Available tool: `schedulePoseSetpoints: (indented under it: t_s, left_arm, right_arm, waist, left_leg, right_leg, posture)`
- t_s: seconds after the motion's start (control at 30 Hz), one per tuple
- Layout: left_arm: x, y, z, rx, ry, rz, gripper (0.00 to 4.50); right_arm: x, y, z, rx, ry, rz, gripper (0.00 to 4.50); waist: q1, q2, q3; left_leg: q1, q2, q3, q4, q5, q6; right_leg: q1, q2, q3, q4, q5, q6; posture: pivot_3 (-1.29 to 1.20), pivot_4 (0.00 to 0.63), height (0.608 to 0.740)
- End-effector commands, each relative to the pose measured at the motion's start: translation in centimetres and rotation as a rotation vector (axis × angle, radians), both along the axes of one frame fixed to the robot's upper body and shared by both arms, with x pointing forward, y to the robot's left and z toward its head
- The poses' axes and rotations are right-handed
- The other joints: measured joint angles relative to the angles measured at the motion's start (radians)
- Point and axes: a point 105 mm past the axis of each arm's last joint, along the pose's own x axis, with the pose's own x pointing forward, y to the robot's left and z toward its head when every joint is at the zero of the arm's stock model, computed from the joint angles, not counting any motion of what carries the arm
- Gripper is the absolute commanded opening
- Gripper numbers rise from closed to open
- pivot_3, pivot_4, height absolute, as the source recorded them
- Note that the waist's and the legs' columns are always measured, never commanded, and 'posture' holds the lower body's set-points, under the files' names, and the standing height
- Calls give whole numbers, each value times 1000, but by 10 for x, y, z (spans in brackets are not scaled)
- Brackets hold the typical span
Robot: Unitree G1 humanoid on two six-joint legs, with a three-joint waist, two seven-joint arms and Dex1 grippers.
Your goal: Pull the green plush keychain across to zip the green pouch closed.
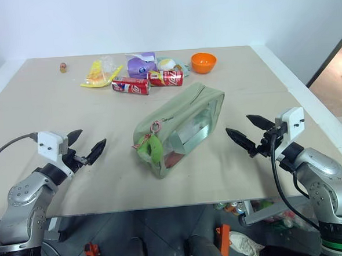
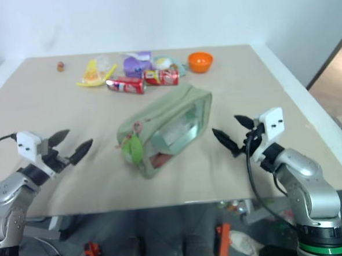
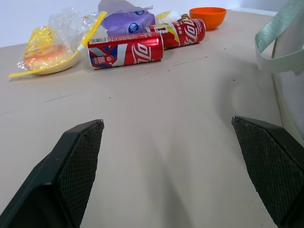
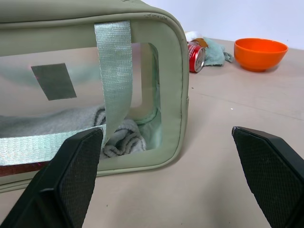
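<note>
The green pouch, a boxy sage bag with clear window sides, lies at the middle of the table, its long axis running from near left to far right. The green plush keychain hangs on a ring at the pouch's near left end. My left gripper stands open to the left of the pouch, a hand's width from it, with nothing between its fingers. My right gripper stands open just right of the pouch, facing its clear side and strap. Neither gripper touches the pouch.
At the back of the table lie two red cans, a purple packet, a yellow wrapper and an orange bowl. A small brown thing sits far left. The table's front edge runs just below the grippers.
</note>
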Motion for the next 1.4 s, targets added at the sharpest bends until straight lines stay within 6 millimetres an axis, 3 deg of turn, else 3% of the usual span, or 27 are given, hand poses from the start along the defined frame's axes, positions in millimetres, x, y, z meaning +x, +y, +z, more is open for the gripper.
schedulePoseSetpoints:
  t_s: [0.03,0.4,0.5,0.63,0.77,0.9,1.03,1.23,1.27,1.4]
  left_arm:
    - [-3,0,10,18,-41,0,4478]
    - [-8,-8,15,-30,-30,-77,4478]
    - [-17,-16,37,-41,-63,-190,4478]
    - [-42,-37,81,-25,-66,-455,4478]
    - [-60,-52,99,48,-5,-639,4478]
    - [-65,-66,101,58,25,-723,4478]
    - [-65,-83,101,53,7,-759,4478]
    - [-65,-90,96,56,-4,-737,4478]
    - [-64,-90,96,57,-7,-728,4500]
    - [-64,-89,98,52,-17,-708,4500]
  right_arm:
    - [-1,-4,12,-26,-51,1,4500]
    - [-1,-10,8,-51,-57,12,4500]
    - [1,-9,12,-88,-71,41,4500]
    - [12,-6,43,-156,-128,152,4500]
    - [40,14,80,-232,-211,303,4500]
    - [62,43,94,-295,-241,452,4500]
    - [76,62,91,-342,-233,560,4500]
    - [83,68,83,-369,-185,638,4500]
    - [83,67,82,-375,-181,642,3973]
    - [82,59,82,-386,-178,647,2614]
  waist:
    - [0,0,0]
    - [0,0,0]
    - [0,0,0]
    - [-4,0,2]
    - [-26,2,2]
    - [-29,1,3]
    - [-25,0,3]
    - [-25,0,3]
    - [-25,0,3]
    - [-25,0,3]
  left_leg:
    - [0,0,0,0,0,0]
    - [0,0,0,0,0,0]
    - [0,0,0,0,0,0]
    - [-1,1,1,1,0,0]
    - [1,1,3,0,1,2]
    - [3,2,3,-1,1,2]
    - [-1,5,2,-1,1,2]
    - [-4,4,1,-1,-2,-1]
    - [-4,4,1,-1,-2,-1]
    - [-3,5,1,-1,-2,-1]
  right_leg:
    - [0,0,0,0,0,0]
    - [0,0,0,0,0,0]
    - [0,0,0,0,0,0]
    - [-2,1,0,0,1,-1]
    - [-2,1,3,0,1,-5]
    - [-1,4,5,0,2,-4]
    - [-5,8,5,0,2,-3]
    - [-7,8,4,0,5,-9]
    - [-7,8,5,0,5,-9]
    - [-7,8,5,0,5,-10]
  posture:
    - [0,150,740]
    - [0,150,740]
    - [0,150,740]
    - [0,150,740]
    - [0,150,740]
    - [0,150,740]
    - [0,150,740]
    - [0,150,740]
    - [0,150,740]
    - [0,150,740]
